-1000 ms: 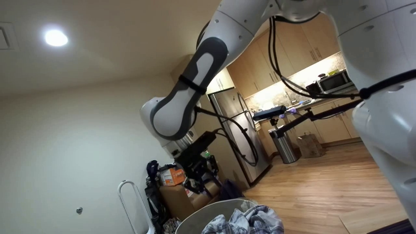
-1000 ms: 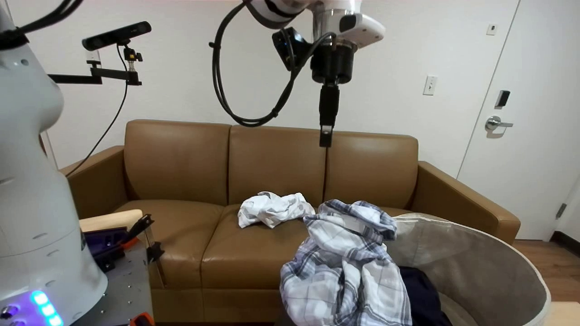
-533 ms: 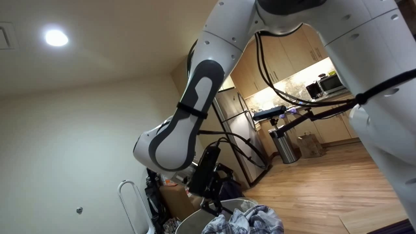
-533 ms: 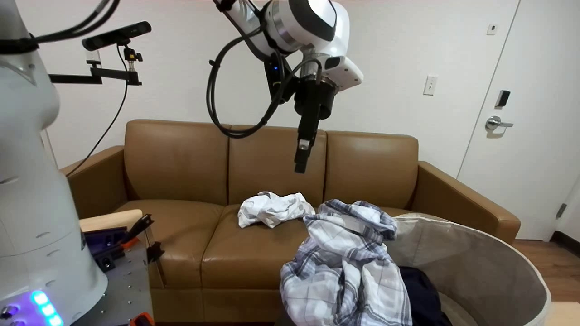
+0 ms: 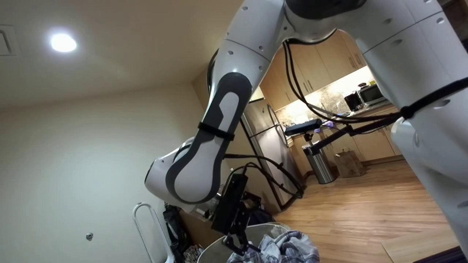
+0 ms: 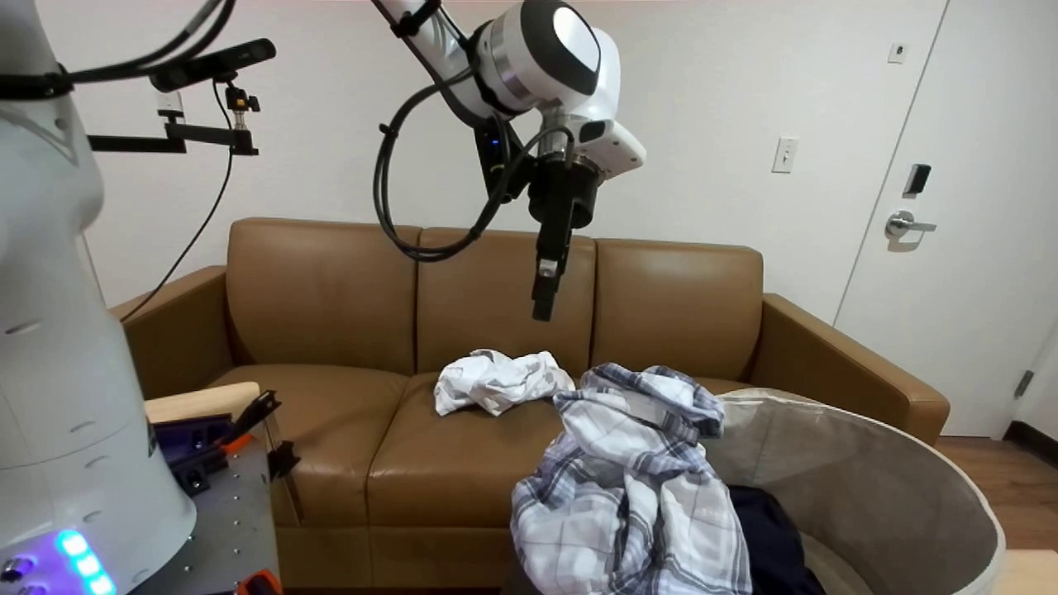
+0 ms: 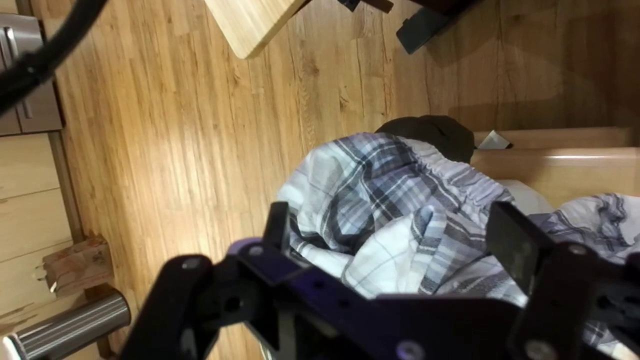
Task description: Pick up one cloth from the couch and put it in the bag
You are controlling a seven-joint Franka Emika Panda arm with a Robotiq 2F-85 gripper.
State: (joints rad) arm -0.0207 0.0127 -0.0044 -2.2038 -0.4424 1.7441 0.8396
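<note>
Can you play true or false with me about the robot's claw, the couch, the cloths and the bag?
1. The claw is open. True.
2. A crumpled white cloth lies on the couch. True.
3. The couch is blue. False: it is brown.
4. Something dark lies inside the bag. True.
5. The plaid cloth is folded flat and neat. False: it is all bunched up.
6. The claw is holding the white cloth. False: the claw is empty.

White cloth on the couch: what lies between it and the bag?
In an exterior view, the plaid cloth shows between the white cloth and the bag, hiding part of the bag.
</note>
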